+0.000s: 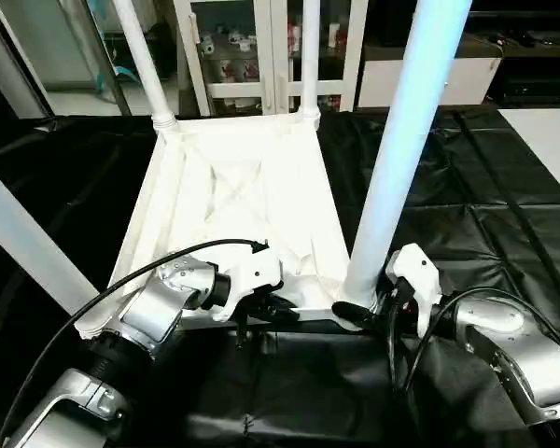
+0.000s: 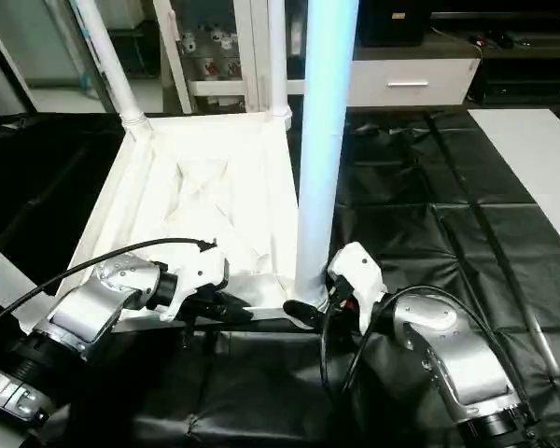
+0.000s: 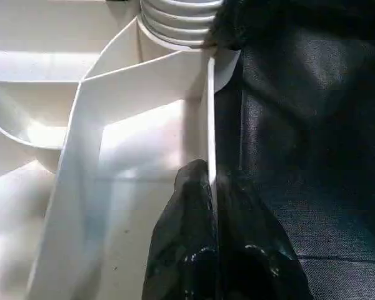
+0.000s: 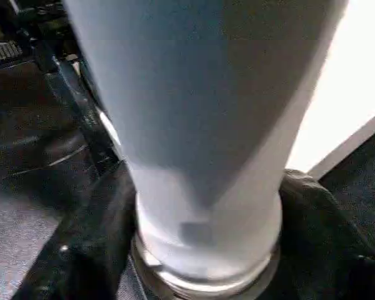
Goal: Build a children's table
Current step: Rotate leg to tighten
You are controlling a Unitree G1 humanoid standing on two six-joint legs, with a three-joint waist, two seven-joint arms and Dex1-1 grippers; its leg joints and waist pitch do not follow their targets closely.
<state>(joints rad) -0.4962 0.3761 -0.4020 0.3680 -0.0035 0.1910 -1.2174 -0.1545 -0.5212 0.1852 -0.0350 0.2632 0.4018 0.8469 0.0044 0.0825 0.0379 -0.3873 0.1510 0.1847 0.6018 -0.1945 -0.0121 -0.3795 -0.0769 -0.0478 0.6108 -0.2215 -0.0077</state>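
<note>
The tabletop (image 1: 233, 201) lies ribbed side up on the black-covered work surface (image 1: 504, 187). At its near edge the left gripper (image 1: 261, 308) is pinched shut on the thin rim, a stiff, light handle. At the tabletop's near right corner, the right gripper (image 1: 366, 313) straddles the base of the leg (image 1: 401, 140), fingers on both sides; the smooth taper looks slippery, so low by the socket seems the best hold.

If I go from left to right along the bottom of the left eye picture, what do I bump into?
Left arm → left gripper, shut on the tabletop edge → near right leg → right gripper at its base → right arm.
</note>
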